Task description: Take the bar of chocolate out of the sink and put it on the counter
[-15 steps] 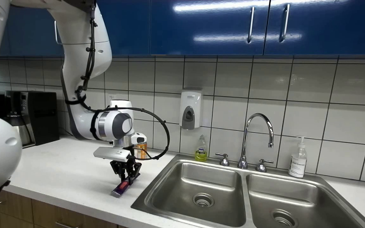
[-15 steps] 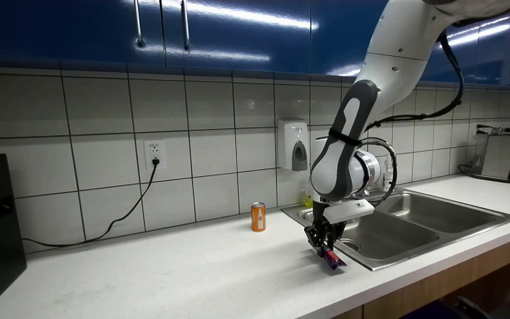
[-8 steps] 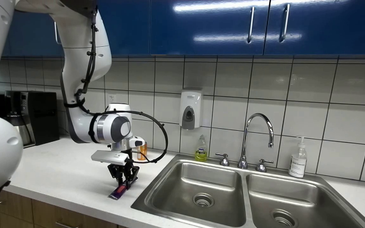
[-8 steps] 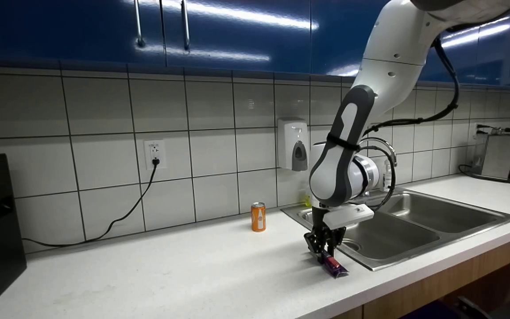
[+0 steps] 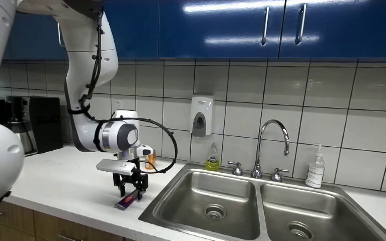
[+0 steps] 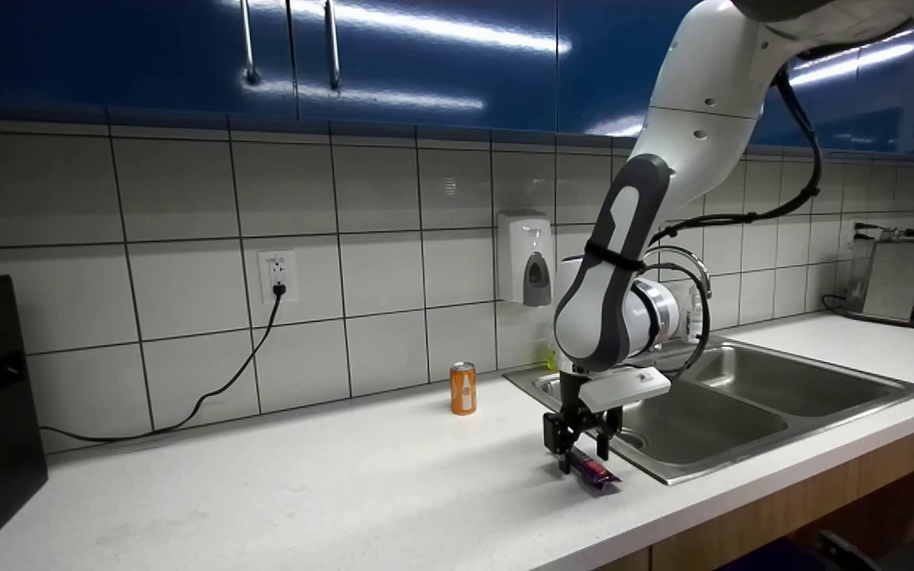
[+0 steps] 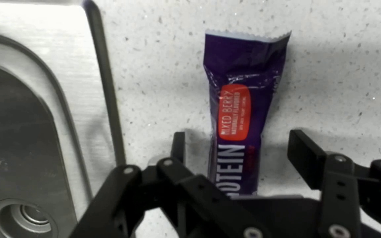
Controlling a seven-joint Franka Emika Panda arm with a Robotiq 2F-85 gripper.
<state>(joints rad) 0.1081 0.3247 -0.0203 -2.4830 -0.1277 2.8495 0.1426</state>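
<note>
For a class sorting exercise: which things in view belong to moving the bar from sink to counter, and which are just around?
For the job:
wrapped bar
open gripper
sink
counter

Just around:
orange can
yellow-green bottle
pump bottle
black appliance

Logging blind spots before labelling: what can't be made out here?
First letters of the word ending OTEIN on the bar: wrist view, behind the tool.
Part of the orange can: in an exterior view, behind the arm.
Front edge of the sink: in an exterior view, mostly cut off by the bottom edge.
Fine print on the pump bottle: in an exterior view, too small.
</note>
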